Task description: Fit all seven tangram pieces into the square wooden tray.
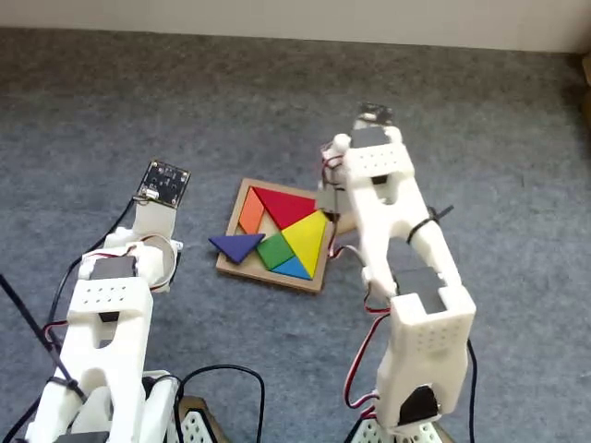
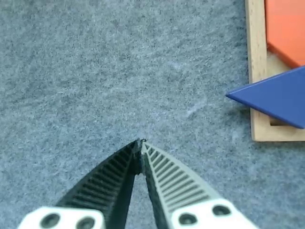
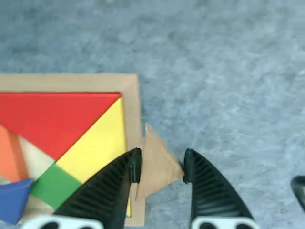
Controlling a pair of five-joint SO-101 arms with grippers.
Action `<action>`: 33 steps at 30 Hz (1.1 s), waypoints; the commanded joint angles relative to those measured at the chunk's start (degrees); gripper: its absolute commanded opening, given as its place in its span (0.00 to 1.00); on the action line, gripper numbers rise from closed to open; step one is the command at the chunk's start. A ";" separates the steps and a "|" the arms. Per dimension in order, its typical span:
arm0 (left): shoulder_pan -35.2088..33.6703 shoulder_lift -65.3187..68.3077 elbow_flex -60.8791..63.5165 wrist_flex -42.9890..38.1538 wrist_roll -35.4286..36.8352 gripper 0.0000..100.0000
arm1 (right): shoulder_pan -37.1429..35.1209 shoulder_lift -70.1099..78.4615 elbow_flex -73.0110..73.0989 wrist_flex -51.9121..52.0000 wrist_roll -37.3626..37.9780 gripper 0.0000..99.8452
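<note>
Your right claw grips the tan triangle at the 3 o'clock rim of the tray. Your left claw is closed and empty at 9 o'clock, near the blue triangle.

This looks like a robotics test bench in a lab or workshop, not a lived-in room. Two white, printed-looking arms stand side by side, with bare red and black cables looping from their bases and an uncovered circuit board on one wrist. The work surface is a plain grey felt-like covering that runs to a pale strip of wall. On it lies a square wooden tray of coloured shapes. Which kind of building this is cannot be told.
</note>
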 commanded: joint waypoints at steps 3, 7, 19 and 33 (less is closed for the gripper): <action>-0.40 -1.19 -0.22 -0.97 0.44 0.02 | -4.88 -4.35 -3.56 0.22 0.26 0.11; -0.40 -1.19 0.40 -2.64 0.53 0.02 | -8.13 -4.35 -3.74 -2.07 0.26 0.11; -0.48 -1.19 1.19 -4.04 0.62 0.02 | -13.14 -4.09 -3.30 -17.10 -5.80 0.11; -0.48 -1.19 1.27 -4.13 0.62 0.02 | -16.66 3.38 -1.19 -19.56 -8.53 0.12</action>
